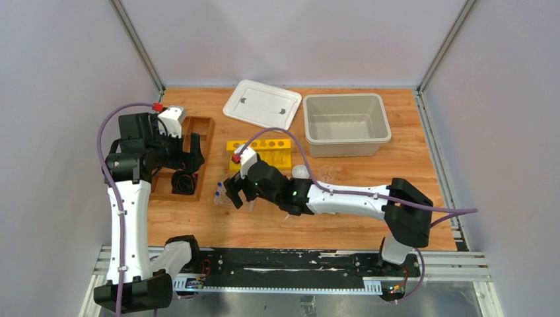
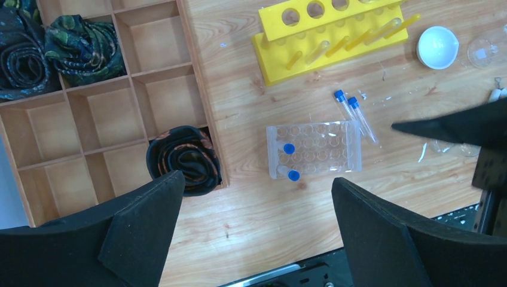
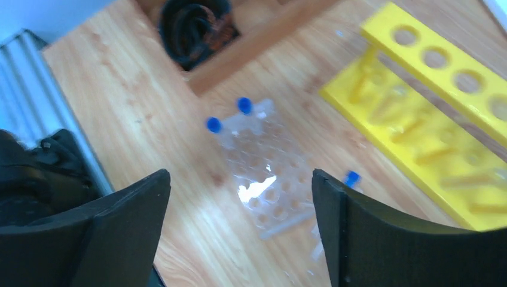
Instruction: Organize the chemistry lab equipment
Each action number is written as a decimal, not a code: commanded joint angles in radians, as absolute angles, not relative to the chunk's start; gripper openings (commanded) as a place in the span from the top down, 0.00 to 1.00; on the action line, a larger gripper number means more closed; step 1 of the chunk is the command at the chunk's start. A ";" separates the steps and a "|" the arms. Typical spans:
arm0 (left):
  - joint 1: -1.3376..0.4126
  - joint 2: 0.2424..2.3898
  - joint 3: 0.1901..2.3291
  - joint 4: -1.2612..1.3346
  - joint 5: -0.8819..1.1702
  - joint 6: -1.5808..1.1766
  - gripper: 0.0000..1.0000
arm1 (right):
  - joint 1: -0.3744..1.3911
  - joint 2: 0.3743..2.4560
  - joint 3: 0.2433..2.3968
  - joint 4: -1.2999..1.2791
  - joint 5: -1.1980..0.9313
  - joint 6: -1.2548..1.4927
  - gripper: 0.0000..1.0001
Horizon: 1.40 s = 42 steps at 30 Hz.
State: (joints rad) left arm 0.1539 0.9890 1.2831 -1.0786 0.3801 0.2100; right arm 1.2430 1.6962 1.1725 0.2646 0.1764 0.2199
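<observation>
The right gripper point(image 3: 238, 179) hangs released well above the clear plastic rack point(image 2: 314, 149), fingers wide apart and nothing between them. The rack lies flat on the table point(image 1: 277, 228), left of its middle and near the wooden tray point(image 2: 89, 113). Two blue-capped tubes point(image 2: 289, 148) stand in the rack's end nearest that tray. Two loose tubes point(image 2: 353, 110) lie on the wood touching the rack's far corner. Beyond them stands a yellow rack point(image 2: 329, 36), and to its right sit the white dome-shaped piece point(image 2: 437, 46) and a glass beaker point(image 2: 481, 52), both close beside the right arm. The right arm reaches low and nearly level from the near right corner leftward, wrist tipped down. The left arm rises upright from the near left corner and bends over the tray. The left gripper point(image 2: 258, 179) is spread wide too, empty, and looks down on the tray's edge and the clear plastic rack.
</observation>
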 commanded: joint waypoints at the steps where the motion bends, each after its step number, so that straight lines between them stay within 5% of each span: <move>1: 0.160 0.970 1.312 -1.066 0.388 0.210 0.00 | 1.125 1.665 1.201 -0.080 0.229 0.429 0.07; 4: 0.160 0.969 1.319 -1.066 0.388 0.208 0.00 | 1.062 1.645 1.163 -0.109 0.195 0.457 0.06; 9: 0.160 0.967 1.319 -1.065 0.387 0.206 0.00 | 1.030 1.646 1.122 -0.112 0.229 0.494 0.47; 11: 0.160 0.968 1.319 -1.067 0.384 0.207 0.00 | 1.028 1.669 1.130 -0.115 0.242 0.492 0.54; 30: 0.159 0.970 1.306 -1.065 0.377 0.218 0.00 | 1.026 1.933 1.314 -0.152 0.167 0.521 0.53; 42: 0.160 0.972 1.302 -1.066 0.381 0.216 0.00 | 1.025 1.973 1.290 -0.161 0.210 0.532 0.67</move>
